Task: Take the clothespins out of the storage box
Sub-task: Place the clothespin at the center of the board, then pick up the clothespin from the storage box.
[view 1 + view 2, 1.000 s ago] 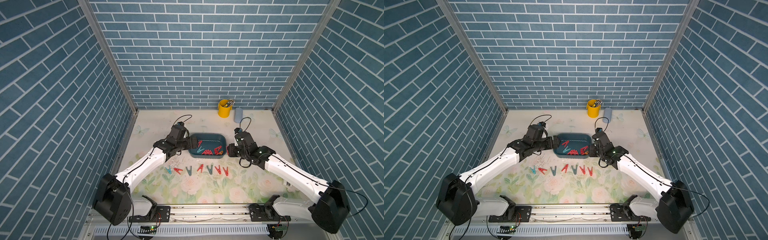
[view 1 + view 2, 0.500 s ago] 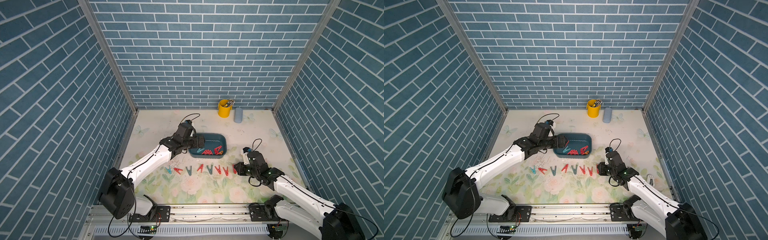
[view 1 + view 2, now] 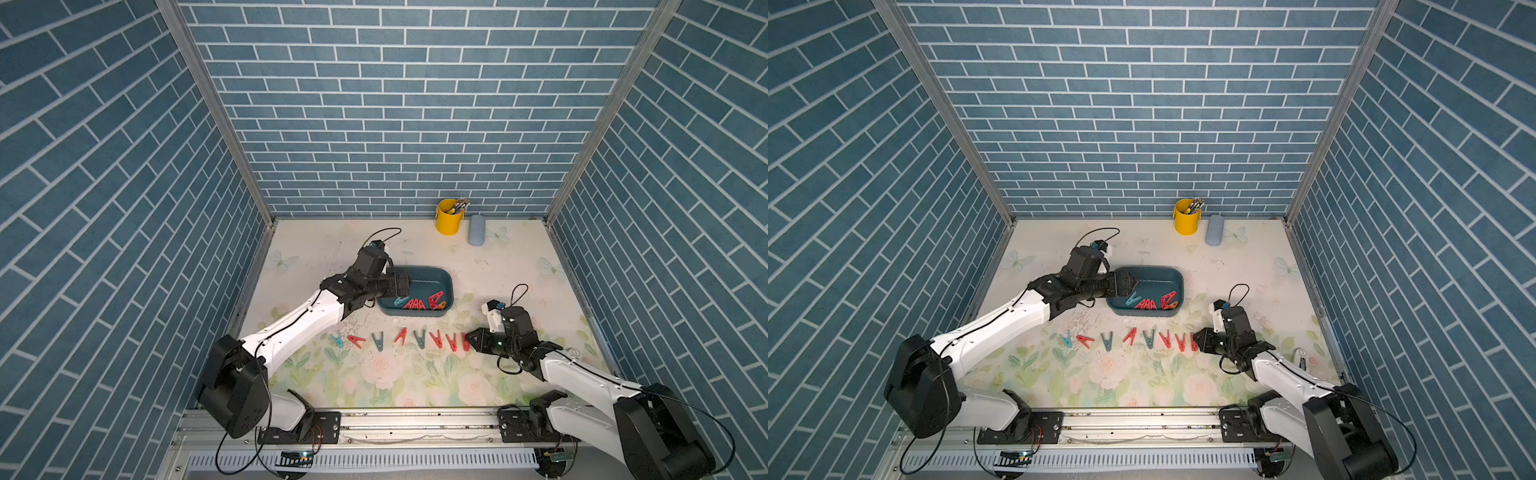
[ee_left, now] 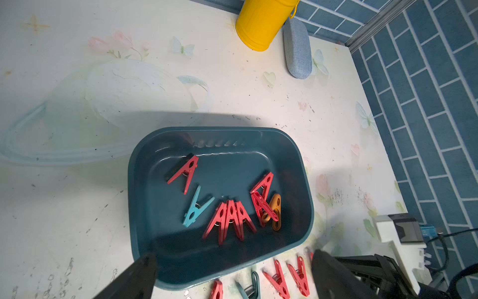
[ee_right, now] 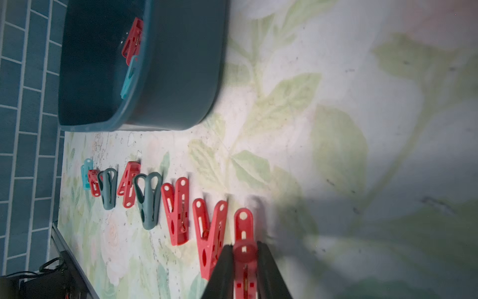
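Observation:
The dark teal storage box (image 3: 432,276) (image 3: 1158,272) sits mid-mat and holds several clothespins (image 4: 230,217), mostly red, plus a teal one (image 4: 196,207) and an orange one (image 4: 276,209). Several more red and teal clothespins (image 3: 401,336) (image 5: 178,209) lie in a row on the mat in front of the box. My left gripper (image 3: 1133,282) (image 4: 232,271) hovers open over the box's left end with nothing between its fingers. At the row's right end my right gripper (image 3: 468,344) (image 5: 244,261) is shut on a red clothespin (image 5: 243,227), low over the mat.
A yellow bucket (image 3: 448,217) with thin tools and a pale blue case (image 3: 476,229) stand at the back wall. Tiled walls close in left, right and behind. A small metal object (image 3: 1301,357) lies near the right edge.
My right arm has carried a red clothespin from the box's right side to the right end of the row. My left gripper has moved in over the box's left end.

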You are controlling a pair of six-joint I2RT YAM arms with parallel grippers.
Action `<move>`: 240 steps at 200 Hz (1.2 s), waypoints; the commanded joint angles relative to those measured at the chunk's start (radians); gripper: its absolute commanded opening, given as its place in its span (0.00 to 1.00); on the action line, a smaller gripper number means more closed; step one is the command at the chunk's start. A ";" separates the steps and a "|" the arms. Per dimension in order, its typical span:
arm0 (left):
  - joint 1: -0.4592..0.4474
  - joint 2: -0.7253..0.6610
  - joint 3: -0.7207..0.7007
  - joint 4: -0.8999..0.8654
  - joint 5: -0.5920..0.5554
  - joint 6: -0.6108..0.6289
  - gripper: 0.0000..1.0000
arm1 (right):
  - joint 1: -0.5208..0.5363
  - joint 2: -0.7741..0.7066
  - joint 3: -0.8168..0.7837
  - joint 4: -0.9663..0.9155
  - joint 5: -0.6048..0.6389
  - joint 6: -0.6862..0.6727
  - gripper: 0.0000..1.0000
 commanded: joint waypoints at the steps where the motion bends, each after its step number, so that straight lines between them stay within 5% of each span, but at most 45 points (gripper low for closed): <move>1: -0.005 0.010 0.023 -0.012 -0.013 0.005 1.00 | -0.022 0.012 -0.014 0.036 -0.039 0.016 0.22; 48: -0.006 0.021 0.026 -0.007 -0.009 0.009 1.00 | -0.032 -0.003 0.034 -0.092 0.062 -0.030 0.44; 89: -0.009 0.040 0.038 -0.008 -0.019 0.014 1.00 | -0.032 -0.050 0.111 -0.181 0.119 -0.044 0.53; 169: -0.052 0.170 0.107 -0.031 -0.069 0.041 1.00 | -0.026 -0.016 0.357 -0.242 0.127 -0.083 0.81; 192: -0.054 0.227 0.140 -0.048 -0.089 0.041 0.92 | -0.022 0.023 0.422 -0.231 0.108 -0.088 1.00; 240: -0.054 0.353 0.214 -0.102 -0.173 0.098 0.59 | -0.013 0.108 0.549 -0.212 0.053 -0.100 0.99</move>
